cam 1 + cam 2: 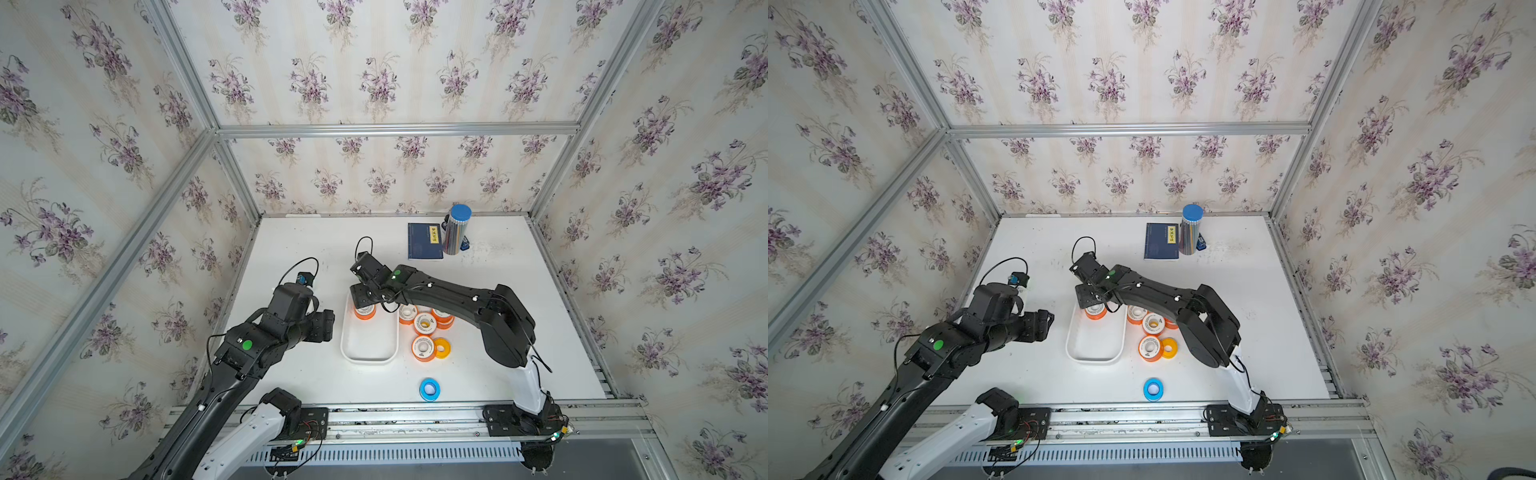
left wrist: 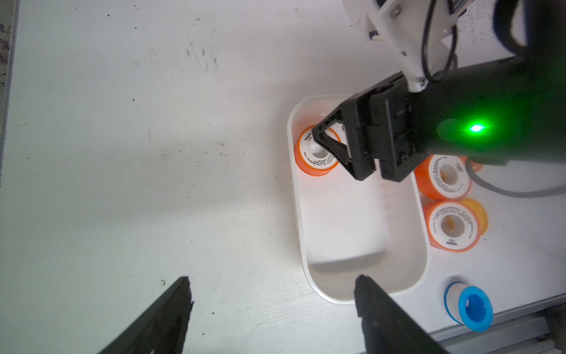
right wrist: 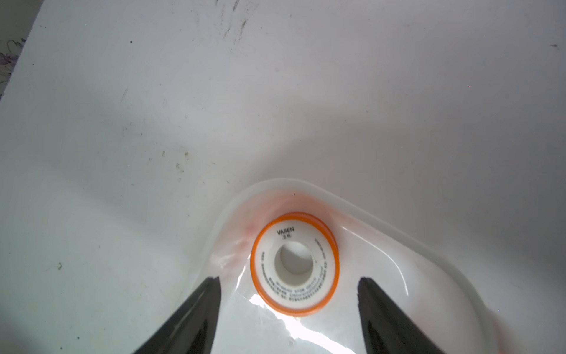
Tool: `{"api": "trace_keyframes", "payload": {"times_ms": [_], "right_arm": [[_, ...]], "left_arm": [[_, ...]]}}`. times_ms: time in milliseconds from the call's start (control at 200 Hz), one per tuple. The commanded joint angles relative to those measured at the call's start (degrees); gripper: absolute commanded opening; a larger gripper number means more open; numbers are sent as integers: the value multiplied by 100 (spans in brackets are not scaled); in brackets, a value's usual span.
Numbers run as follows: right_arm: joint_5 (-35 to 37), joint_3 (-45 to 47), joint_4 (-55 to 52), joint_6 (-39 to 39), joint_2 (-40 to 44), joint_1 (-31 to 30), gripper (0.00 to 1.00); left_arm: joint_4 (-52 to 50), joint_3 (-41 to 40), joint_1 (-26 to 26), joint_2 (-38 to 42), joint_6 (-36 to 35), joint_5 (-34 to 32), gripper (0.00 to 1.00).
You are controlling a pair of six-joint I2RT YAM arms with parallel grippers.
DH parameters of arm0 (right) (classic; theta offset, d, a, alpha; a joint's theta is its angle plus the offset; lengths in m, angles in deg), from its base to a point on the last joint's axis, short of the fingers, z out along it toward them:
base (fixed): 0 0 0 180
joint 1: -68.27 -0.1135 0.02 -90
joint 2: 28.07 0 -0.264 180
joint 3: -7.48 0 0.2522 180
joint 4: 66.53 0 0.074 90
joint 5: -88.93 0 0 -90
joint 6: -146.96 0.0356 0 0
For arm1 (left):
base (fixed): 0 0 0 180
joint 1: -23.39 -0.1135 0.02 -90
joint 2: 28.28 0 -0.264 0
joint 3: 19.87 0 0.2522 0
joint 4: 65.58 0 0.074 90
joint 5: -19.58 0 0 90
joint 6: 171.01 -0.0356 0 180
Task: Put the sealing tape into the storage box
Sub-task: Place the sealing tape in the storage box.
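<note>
The storage box (image 1: 369, 358) is a shallow white tray in the middle of the table, seen in both top views (image 1: 1096, 357). One orange sealing tape spool (image 3: 294, 263) lies flat in its far corner (image 1: 365, 312). My right gripper (image 3: 288, 279) hovers over that spool, open, its fingers apart on either side and clear of it. Right of the box lie more spools: orange ones (image 1: 424, 323) (image 1: 423, 348), a yellow one (image 1: 442, 347) and, nearer the front, a blue one (image 1: 429, 389). My left gripper (image 2: 273, 278) is open and empty beside the box's near left corner (image 2: 324, 294).
A flat dark blue booklet (image 1: 424, 241) and a tall silvery cylinder with a blue cap (image 1: 456, 230) stand at the back of the table. The right arm (image 1: 465, 303) reaches across above the spool cluster. A metal rail (image 1: 395, 415) runs along the table's front edge.
</note>
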Motion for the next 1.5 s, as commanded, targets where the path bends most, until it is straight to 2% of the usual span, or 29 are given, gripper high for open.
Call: {"api": "trace_keyframes", "payload": {"times_ms": [0,100,225,300,365,739,1054,1129,1279,1499], "right_arm": [[-177,571,250,1,413,-20,64],[-403,1052,353,13,659,-93,46],[-416,1372,397,5,702,-262,29],[-448,1455,431,13,593,-306,20],[-461,1462,474,25,476,-310,17],[-164,923,393,-22,-166,-301,16],[117,557,327,-92,-383,-288,16],[-18,537,318,-144,-383,-287,16],[-264,857,515,-226,36,-301,18],[4,1493,777,-486,1249,-249,28]], "left_arm": [[47,14,-5,8,18,-41,83],[47,15,0,9,25,-27,83],[53,12,-5,9,22,-14,83],[52,14,-5,10,18,-16,83],[37,14,-5,8,24,-14,83],[40,6,-5,-18,26,-31,83],[27,5,-5,-35,35,-40,83],[27,6,-5,-33,33,-40,83],[20,-1,-4,-29,42,-40,83],[29,-13,2,-44,39,3,83]]}}
